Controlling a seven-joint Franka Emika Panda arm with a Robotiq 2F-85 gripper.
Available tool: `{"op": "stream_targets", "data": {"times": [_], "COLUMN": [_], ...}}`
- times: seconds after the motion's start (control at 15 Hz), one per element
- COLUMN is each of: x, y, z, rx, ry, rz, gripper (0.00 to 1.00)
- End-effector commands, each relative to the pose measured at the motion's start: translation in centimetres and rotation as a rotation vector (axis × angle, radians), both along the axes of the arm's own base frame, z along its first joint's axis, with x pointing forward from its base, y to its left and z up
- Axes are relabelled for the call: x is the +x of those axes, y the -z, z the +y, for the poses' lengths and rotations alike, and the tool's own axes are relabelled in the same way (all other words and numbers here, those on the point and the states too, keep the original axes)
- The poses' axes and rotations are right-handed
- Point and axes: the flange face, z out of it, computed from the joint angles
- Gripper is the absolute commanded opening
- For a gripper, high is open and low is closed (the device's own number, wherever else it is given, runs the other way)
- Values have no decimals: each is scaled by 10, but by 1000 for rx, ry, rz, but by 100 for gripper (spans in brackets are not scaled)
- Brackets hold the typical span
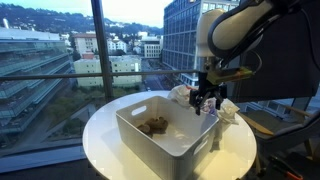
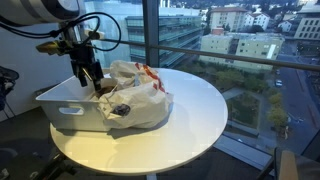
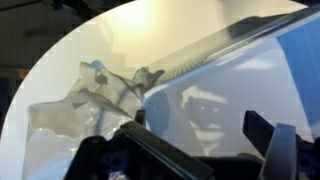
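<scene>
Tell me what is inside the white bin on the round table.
A small brown lump lies on the floor of the white bin. The gripper hangs over one corner, and the near wall hides the floor strip just behind it.

Bin (image 1: 160, 146) stands open above; plastic bag (image 2: 140, 96) crowds one wall.

Gripper (image 2: 88, 78) points down, fingers apart, over the corner of the white bin (image 2: 60, 110) beside the plastic bag. Crumpled plastic bag (image 2: 140, 95) touches the bin's right side.
</scene>
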Motion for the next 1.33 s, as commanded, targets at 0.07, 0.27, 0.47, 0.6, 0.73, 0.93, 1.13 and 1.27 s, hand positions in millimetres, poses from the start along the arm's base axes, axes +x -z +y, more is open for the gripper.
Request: {"op": "stream_targets", "data": {"times": [0.07,0.27,0.47,0.6,0.73,0.93,1.13,1.27], "x": [16,20,25,30,33,38,42,42], "y": [18,39,51,46,37,28,24,33], "z": [6,5,-1,-4,-3,-5,-9,-16], "rx": [-14,-3,-54,-88,-100,-114,-110,-132], "ry": [-27,-38,-90,-114,-125,-135,-129,-145], "rz": [-31,-26,-35,-49,-68,-99,-123,-110], "gripper": [100,100,100,100,100,100,100,100]}}
